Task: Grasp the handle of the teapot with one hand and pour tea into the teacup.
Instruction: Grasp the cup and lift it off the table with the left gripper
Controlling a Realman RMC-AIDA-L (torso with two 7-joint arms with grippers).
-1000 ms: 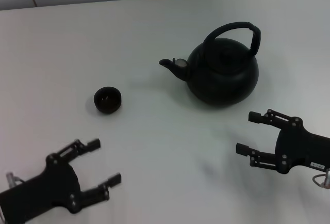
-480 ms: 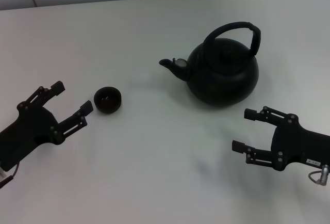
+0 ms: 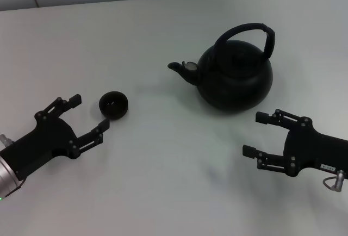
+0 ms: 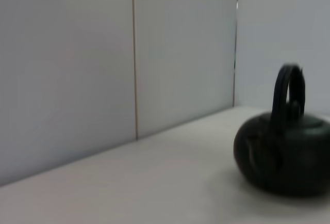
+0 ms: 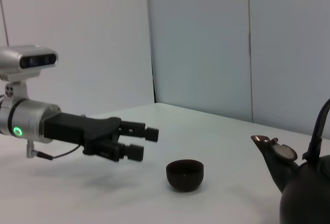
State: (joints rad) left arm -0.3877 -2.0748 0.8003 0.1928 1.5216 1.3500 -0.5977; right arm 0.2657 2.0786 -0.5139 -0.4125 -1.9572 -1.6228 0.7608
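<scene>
Your left gripper spread beside the tiny black bowl-shaped teacup, your right gripper spread near the round matte black teapot, nothing held.

One teapot, one teacup — and two pincers — left pincer, right pincer.

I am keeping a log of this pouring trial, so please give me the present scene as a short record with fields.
teapot: upright on the table, spout toward the teacup
handle: raised over the lid, free
teacup: upright, apart from the teapot
left gripper: open, close beside the teacup, not touching
right gripper: open, near the teapot, holding nothing
pouring: not begun
</scene>
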